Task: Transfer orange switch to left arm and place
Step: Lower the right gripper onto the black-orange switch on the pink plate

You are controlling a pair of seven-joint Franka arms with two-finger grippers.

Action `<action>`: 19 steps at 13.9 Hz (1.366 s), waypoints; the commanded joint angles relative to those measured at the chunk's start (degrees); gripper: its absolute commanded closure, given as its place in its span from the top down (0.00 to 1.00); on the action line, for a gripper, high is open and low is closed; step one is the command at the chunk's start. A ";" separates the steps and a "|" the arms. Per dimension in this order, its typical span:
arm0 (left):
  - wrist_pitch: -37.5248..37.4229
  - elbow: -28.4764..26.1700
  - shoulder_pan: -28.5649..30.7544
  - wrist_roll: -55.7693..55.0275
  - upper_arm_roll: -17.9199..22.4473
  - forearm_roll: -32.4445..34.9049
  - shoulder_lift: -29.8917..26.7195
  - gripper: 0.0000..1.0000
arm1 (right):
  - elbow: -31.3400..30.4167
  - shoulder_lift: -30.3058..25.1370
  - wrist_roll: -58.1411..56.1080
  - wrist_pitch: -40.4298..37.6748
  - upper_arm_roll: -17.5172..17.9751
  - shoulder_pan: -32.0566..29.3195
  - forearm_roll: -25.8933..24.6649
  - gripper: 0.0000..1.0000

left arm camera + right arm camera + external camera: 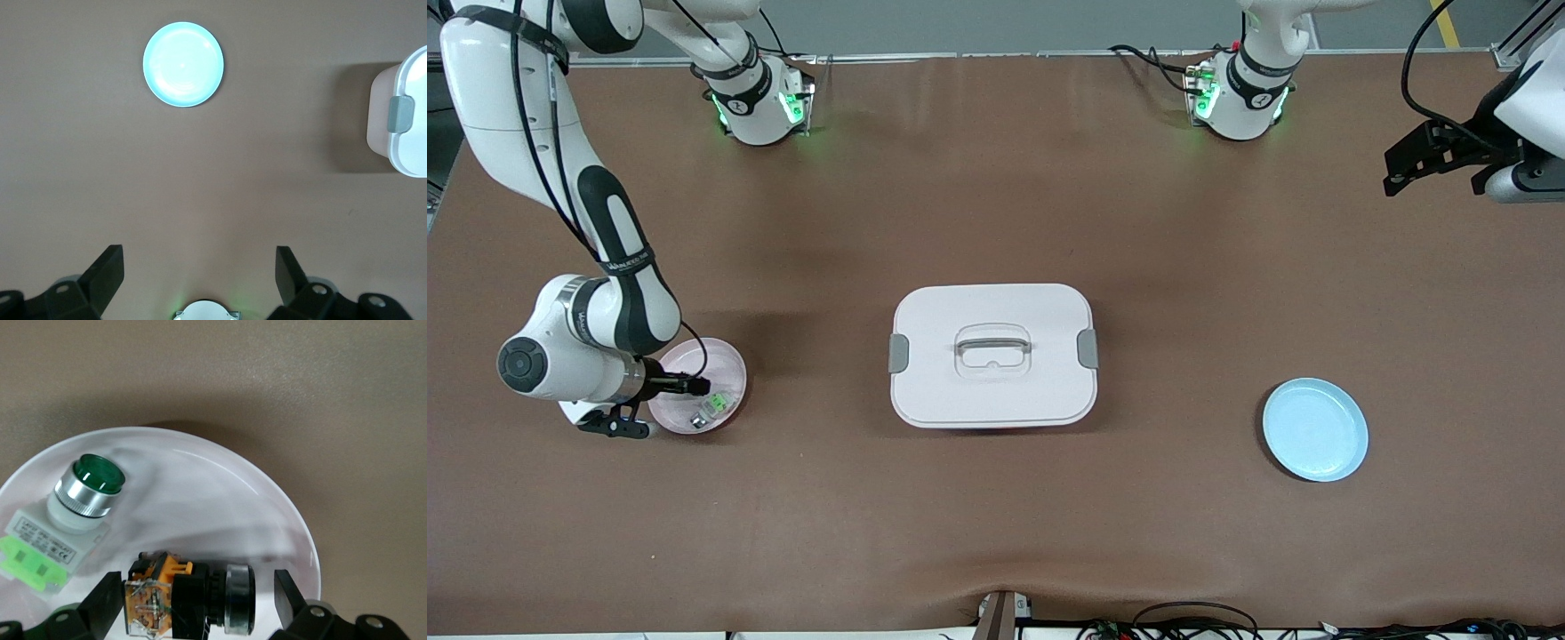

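The orange switch (190, 600) lies on its side on the pink plate (220, 493), black with an orange and clear end. My right gripper (198, 600) is low over that plate (725, 364), open, with one finger on each side of the switch; one finger is close to the orange end and a gap shows at the other. In the front view the right gripper (680, 385) hides the switch. My left gripper (1432, 160) is open and empty, up in the air over the left arm's end of the table, and waits. The white box (992, 356) stands mid-table.
A green-and-clear component (73, 513) lies on the same pink plate beside the switch, also in the front view (711, 407). A light blue plate (1314, 429) sits toward the left arm's end, seen in the left wrist view (183, 64) with the box's edge (407, 113).
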 commanded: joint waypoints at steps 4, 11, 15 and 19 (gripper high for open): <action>-0.42 -0.18 0.23 -0.12 -0.39 1.06 -0.29 1.00 | -0.57 -0.54 -0.36 -0.31 0.31 -0.28 -0.72 0.31; -1.11 -0.09 0.14 0.41 -0.21 1.06 -0.12 1.00 | 0.57 -1.15 1.83 -3.19 0.40 -0.46 0.07 0.00; -1.12 0.26 0.23 0.41 -0.21 1.06 -0.03 1.00 | 5.92 -1.68 7.62 -12.95 0.49 0.33 0.16 0.00; -1.12 0.17 0.06 -0.12 -0.30 1.06 0.32 1.00 | 7.52 -3.87 16.92 -17.62 1.98 1.74 1.29 0.00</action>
